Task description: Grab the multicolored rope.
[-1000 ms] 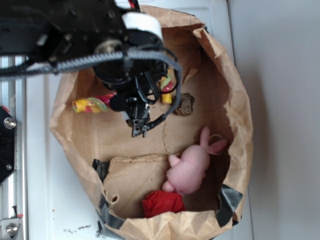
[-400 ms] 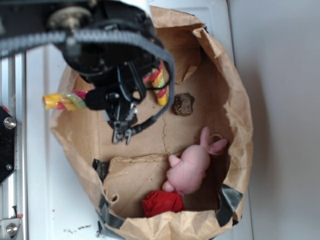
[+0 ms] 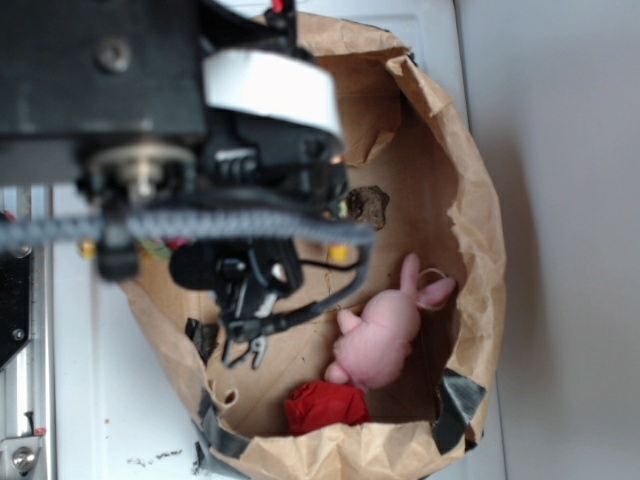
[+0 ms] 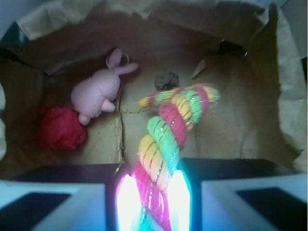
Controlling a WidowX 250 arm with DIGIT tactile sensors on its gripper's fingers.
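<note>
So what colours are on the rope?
Red, yellow and light green twisted strands on the multicolored rope; clearest in the wrist view.

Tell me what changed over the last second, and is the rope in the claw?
The arm rose toward the exterior camera, lifting the multicolored rope, now mostly hidden behind it there. The claw stays shut on the rope. The pink bunny, red cloth lump and brown lump haven't moved.

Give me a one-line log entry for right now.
phase: lift | gripper: shut on multicolored rope | rope: hanging above bag floor | pink plush bunny, red cloth lump: untouched in paper bag
</note>
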